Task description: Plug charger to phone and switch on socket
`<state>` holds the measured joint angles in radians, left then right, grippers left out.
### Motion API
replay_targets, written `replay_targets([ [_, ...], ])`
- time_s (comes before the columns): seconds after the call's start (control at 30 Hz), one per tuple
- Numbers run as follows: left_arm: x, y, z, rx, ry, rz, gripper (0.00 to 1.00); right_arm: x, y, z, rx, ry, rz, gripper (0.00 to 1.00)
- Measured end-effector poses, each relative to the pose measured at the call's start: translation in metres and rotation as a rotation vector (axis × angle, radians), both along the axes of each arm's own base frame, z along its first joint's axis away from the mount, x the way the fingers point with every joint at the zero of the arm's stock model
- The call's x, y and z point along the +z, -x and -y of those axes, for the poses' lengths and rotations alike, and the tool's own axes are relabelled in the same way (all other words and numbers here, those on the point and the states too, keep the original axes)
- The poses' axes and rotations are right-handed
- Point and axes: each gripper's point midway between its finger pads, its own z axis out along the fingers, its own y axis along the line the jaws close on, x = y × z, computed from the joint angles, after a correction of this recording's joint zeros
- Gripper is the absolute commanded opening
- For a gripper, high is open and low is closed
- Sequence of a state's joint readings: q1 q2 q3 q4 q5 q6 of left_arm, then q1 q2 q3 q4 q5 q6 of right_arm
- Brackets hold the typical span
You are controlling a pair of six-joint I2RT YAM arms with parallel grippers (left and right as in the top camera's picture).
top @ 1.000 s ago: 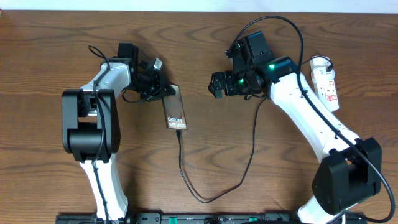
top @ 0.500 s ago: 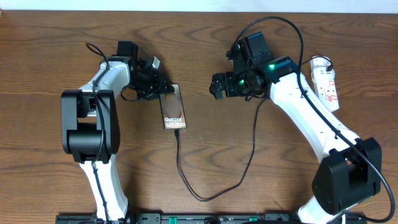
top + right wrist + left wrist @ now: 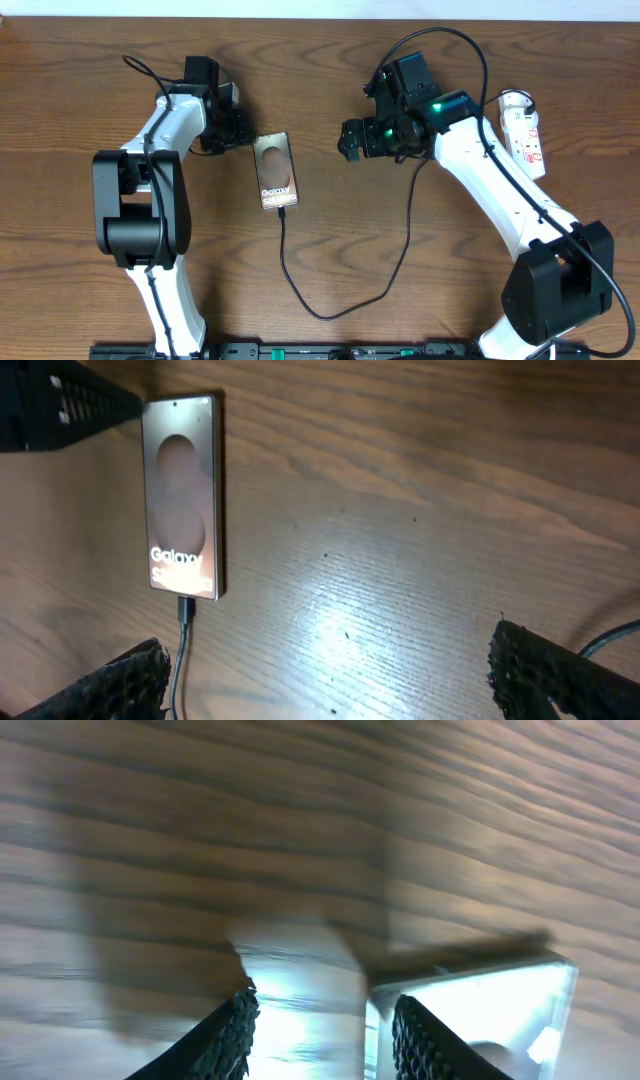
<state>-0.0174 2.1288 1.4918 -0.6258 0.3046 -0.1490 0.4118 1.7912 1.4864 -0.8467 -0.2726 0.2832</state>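
**A:** Overhead: phone (image 3: 275, 170) flat mid-worktop, charger (image 3: 280, 250) apparently in its lower end; socket (image 3: 524, 128) far right.

**B:** Left wrist: left end effector (image 3: 325, 1035) parted, empty, blurred. Right wrist: right end effector (image 3: 330, 680) wide, empty. Socket's probably light and may slide; press the switch straight down.

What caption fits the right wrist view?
Thin black charger cable plugged into glossy dark Galaxy smartphone flat on brown wooden table; right gripper open.

overhead straight down over whole table (image 3: 80, 60); right wrist low, oblique, shares phone (image 3: 182, 500); left wrist close, blurred.
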Motion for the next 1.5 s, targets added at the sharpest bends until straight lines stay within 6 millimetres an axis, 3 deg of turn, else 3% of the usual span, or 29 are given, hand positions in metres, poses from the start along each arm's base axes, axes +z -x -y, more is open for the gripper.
replay_targets([
  [0.2,0.005,0.011,-0.022,0.029,-0.111,-0.043,0.47,0.013,0.001,0.002,0.002,-0.01,0.028,0.87],
  [0.3,0.041,0.014,-0.029,0.043,-0.138,0.001,0.47,0.045,0.005,0.012,-0.009,-0.035,0.094,0.74],
  [0.37,0.088,0.015,-0.031,0.061,-0.144,0.089,0.47,0.074,0.009,0.026,-0.037,-0.055,0.152,0.59],
  [0.47,0.176,0.019,-0.032,0.1,-0.128,0.28,0.47,0.105,0.017,0.053,-0.086,-0.065,0.207,0.11],
  [0.5,0.209,0.024,-0.031,0.11,-0.119,0.355,0.47,0.112,0.02,0.063,-0.108,-0.065,0.214,0.01],
  [0.57,0.261,0.041,-0.027,0.12,-0.085,0.474,0.47,0.115,0.024,0.08,-0.148,-0.055,0.205,0.01],
  [0.67,0.3,0.067,-0.022,0.115,-0.047,0.55,0.47,0.108,0.027,0.102,-0.2,-0.035,0.157,0.01],
  [0.77,0.306,0.082,-0.019,0.119,-0.025,0.544,0.46,0.103,0.024,0.126,-0.247,-0.019,0.136,0.01],
  [0.93,0.291,0.087,-0.014,0.12,0.006,0.469,0.47,0.101,0.015,0.179,-0.351,-0.005,0.149,0.01],
  [1.07,0.28,0.086,-0.007,0.111,0.039,0.43,0.48,0.095,0.014,0.232,-0.464,-0.002,0.149,0.01],
  [1.2,0.275,0.085,-0.003,0.101,0.06,0.412,0.59,0.08,0.012,0.279,-0.571,-0.009,0.137,0.01],
  [1.23,0.275,0.084,-0.002,0.103,0.065,0.409,0.77,0.072,0.011,0.293,-0.602,-0.017,0.126,0.01],
  [1.3,0.275,0.084,-0.002,0.103,0.066,0.409,0.86,0.06,0.009,0.309,-0.636,-0.031,0.109,0.01],
  [1.5,0.275,0.085,-0.001,0.1,0.073,0.408,0.87,0.014,-0.003,0.348,-0.711,-0.101,0.04,0.01],
])
